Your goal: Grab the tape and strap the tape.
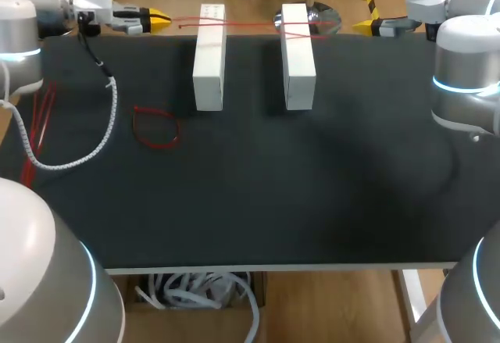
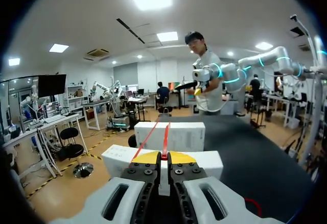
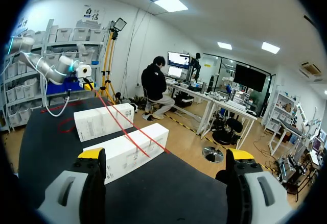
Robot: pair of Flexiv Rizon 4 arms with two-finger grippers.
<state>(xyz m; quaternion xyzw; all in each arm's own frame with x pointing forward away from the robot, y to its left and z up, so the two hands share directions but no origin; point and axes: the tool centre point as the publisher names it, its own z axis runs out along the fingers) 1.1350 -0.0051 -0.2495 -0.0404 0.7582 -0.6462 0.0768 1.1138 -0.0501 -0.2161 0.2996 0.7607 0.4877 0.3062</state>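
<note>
Two white boxes (image 1: 209,58) (image 1: 298,58) stand side by side at the back of the black table (image 1: 273,194). Two thin red strands of tape (image 1: 250,29) lie across their far ends. My left gripper (image 1: 158,20) hangs at the back left, level with the boxes, shut on the tape's end; in the left wrist view the tape (image 2: 166,137) runs from between the yellow tips (image 2: 163,156) over both boxes. My right gripper (image 1: 367,24) is at the back right, open and holding nothing. In the right wrist view its fingers (image 3: 166,157) stand wide apart, short of the nearer box (image 3: 127,155), and the tape (image 3: 127,132) crosses ahead.
Another red tape lies as a loose loop (image 1: 156,128) on the table, left of the boxes. A white coiled cable (image 1: 94,151) from my left arm droops over the table's left side.
</note>
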